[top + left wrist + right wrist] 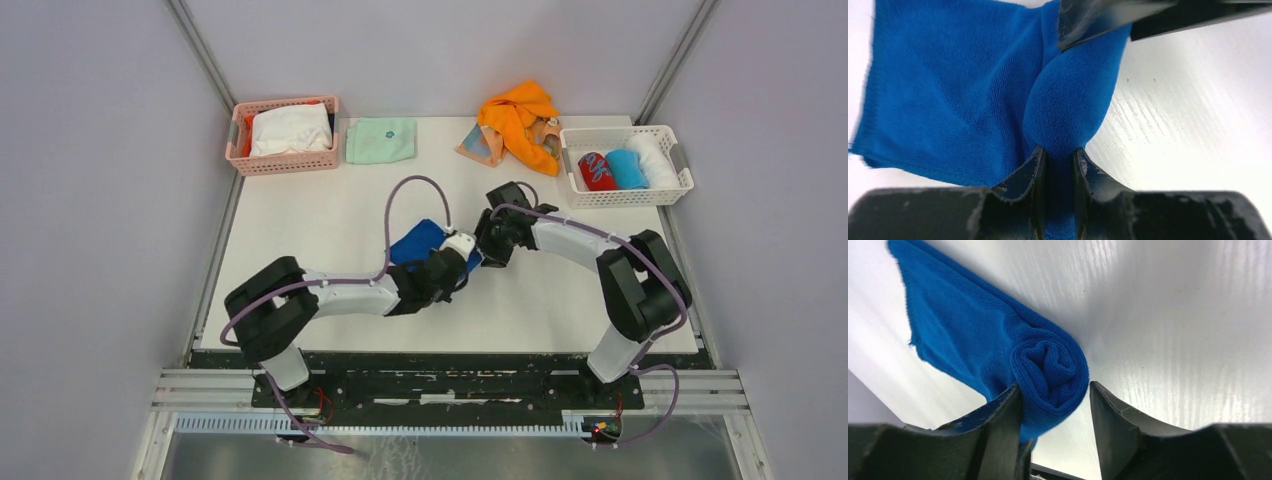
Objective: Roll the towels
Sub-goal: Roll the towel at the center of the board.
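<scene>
While the half-rolled royal-blue cloth towel lies mid-worktop, its roll's long axis runs straight from one arm's jaws to the other's. The left jaws pinch the near end, and the right jaws stand open astride the far end. Open worktop surrounds it, with the edges well apart.
</scene>
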{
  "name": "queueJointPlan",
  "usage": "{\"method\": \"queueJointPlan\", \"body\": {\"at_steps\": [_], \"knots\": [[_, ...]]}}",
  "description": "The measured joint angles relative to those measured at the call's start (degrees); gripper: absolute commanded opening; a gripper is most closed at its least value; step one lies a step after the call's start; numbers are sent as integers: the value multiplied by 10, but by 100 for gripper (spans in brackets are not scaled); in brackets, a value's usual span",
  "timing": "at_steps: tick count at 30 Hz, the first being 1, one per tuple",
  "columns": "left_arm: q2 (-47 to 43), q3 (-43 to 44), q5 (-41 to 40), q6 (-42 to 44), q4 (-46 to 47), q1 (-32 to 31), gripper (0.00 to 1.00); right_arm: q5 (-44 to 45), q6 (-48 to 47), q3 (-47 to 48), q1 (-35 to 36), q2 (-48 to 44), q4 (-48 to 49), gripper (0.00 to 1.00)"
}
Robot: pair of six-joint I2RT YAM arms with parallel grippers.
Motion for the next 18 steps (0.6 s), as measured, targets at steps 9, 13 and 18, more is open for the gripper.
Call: {"method": "queueJointPlan", "body": {"at_steps": [9,13,18], "knots": [[-37,-47,301,-128,35,182,16,-32,12,-108,-22,-86,146,74],[-16,-53,398,-178,60,232,16,-51,35,-160,-21,-92,224,76],[12,-66,495,-237,110,277,16,-62,54,-173,-14,-76,300,77]]}}
